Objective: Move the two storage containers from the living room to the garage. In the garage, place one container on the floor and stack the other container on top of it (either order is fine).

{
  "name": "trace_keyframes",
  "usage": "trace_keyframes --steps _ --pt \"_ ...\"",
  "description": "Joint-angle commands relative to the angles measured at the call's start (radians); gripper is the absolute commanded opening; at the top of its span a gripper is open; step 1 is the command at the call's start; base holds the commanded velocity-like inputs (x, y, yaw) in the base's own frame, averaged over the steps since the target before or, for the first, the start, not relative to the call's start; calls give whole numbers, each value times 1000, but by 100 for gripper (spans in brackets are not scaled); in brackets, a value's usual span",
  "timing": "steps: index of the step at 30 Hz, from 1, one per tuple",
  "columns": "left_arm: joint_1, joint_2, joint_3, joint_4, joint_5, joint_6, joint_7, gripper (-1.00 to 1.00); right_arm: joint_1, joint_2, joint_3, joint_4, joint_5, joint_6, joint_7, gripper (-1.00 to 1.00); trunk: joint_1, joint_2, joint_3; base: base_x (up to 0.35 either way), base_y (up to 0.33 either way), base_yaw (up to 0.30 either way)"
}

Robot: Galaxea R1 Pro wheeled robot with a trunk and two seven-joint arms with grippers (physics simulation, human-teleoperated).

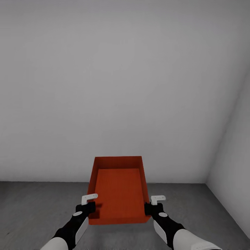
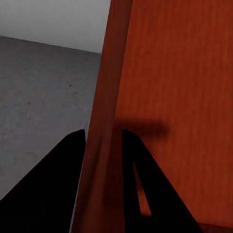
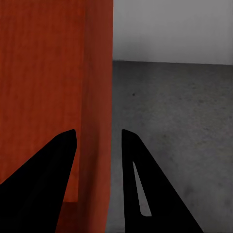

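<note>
An orange-red open-topped storage container [image 1: 118,189] hangs in front of me above the dark grey garage floor [image 1: 38,205], held by both arms. My left gripper [image 1: 91,207] is shut on its left wall near the front corner, and the left wrist view has that wall [image 2: 104,121] between the two black fingers [image 2: 53,194]. On the opposite side my right gripper [image 1: 148,208] is shut on the right wall, seen in the right wrist view as the wall [image 3: 99,121] pinched between dark fingers [image 3: 145,194]. The box is empty.
A pale grey wall [image 1: 121,86] stands straight ahead. It meets a second wall [image 1: 236,166] at a corner on the right. Rough grey floor [image 3: 179,126] spreads beneath and to both sides of the box.
</note>
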Motion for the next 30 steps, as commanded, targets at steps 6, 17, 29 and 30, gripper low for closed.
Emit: trace_keyframes --steps 6,17,29,30 --pt "0 12 18 -11 -9 -13 8 -100 0 -12 -11 4 -9 -4 -8 -100 0 -1 -10 0 0 0" --pt "0 11 19 -12 -9 -14 8 -100 0 -12 -11 4 -9 -4 -8 -100 0 -1 -28 0 0 0" --pt "0 -12 17 -16 -9 -13 4 -100 0 -12 -11 3 -8 -4 -8 -100 0 -1 -47 0 0 0" --pt "0 -12 17 -21 -9 -13 4 -100 0 -12 -11 3 -8 -4 -8 -100 0 -1 -49 0 0 0"
